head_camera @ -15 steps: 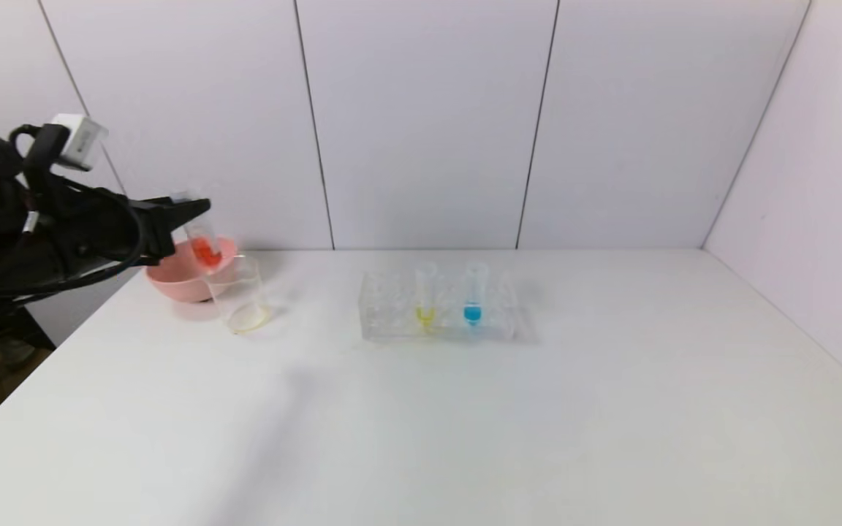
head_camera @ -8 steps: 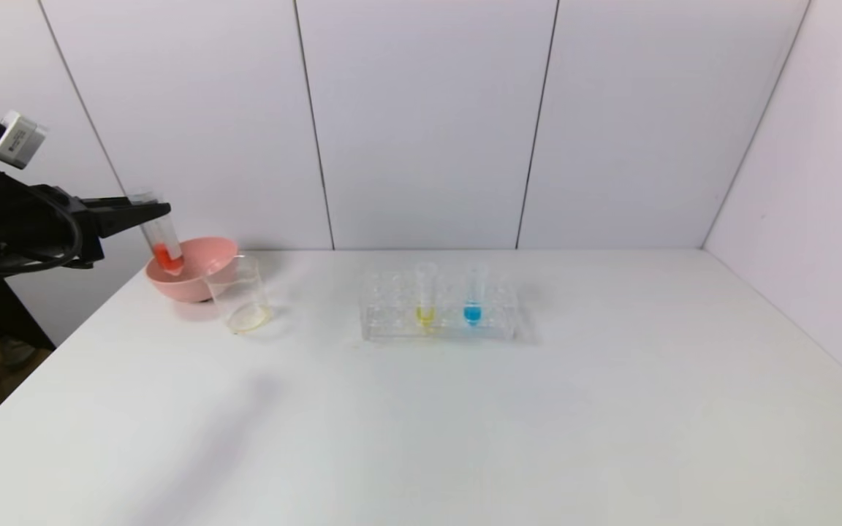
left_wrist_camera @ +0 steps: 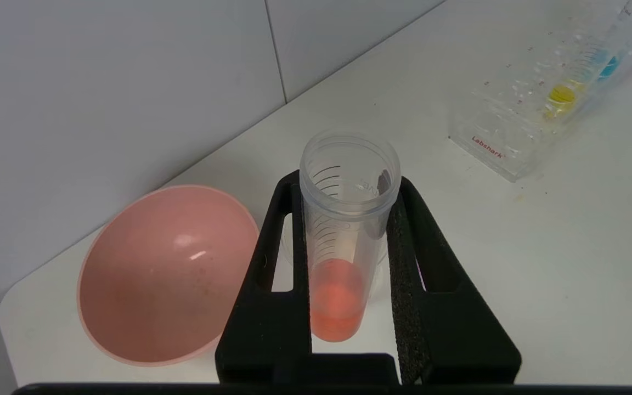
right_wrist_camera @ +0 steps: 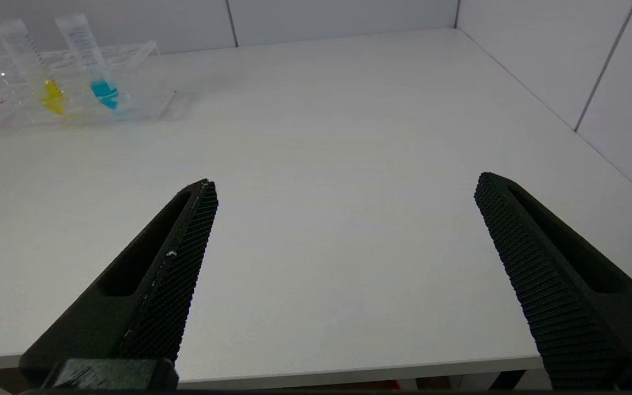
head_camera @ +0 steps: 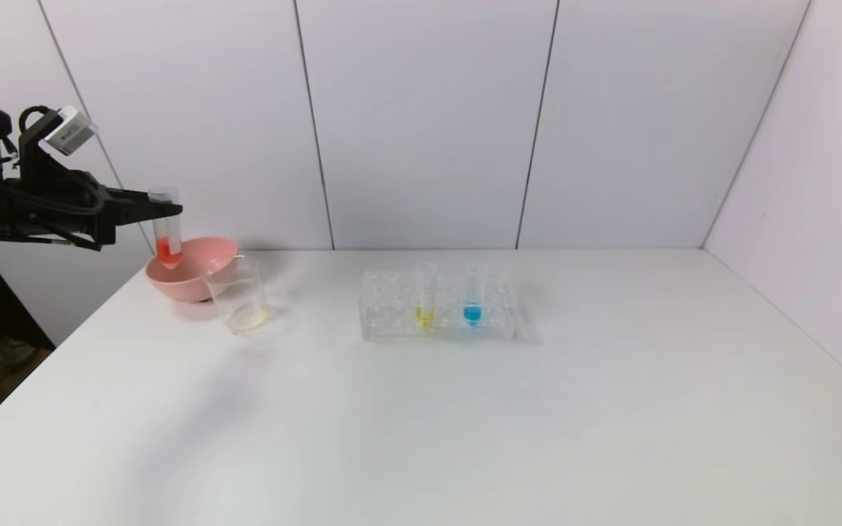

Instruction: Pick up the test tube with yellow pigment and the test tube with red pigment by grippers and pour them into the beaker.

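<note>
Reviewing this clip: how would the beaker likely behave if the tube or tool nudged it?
The beaker looks thin, clear and nearly empty, so probably light and easy to slide on the smooth table. It stands taller than wide, so a nudge near its rim might tip it. It sits by the pink bowl, which could check a backward slide.

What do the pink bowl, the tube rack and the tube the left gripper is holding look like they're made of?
Pink bowl: likely smooth, opaque plastic, with soft glossy highlights. Tube rack: clear, rigid, probably acrylic, with red printed lettering. Test tube with red pigment, in the left gripper: translucent, slightly cloudy, printed graduations, probably plastic.
</note>
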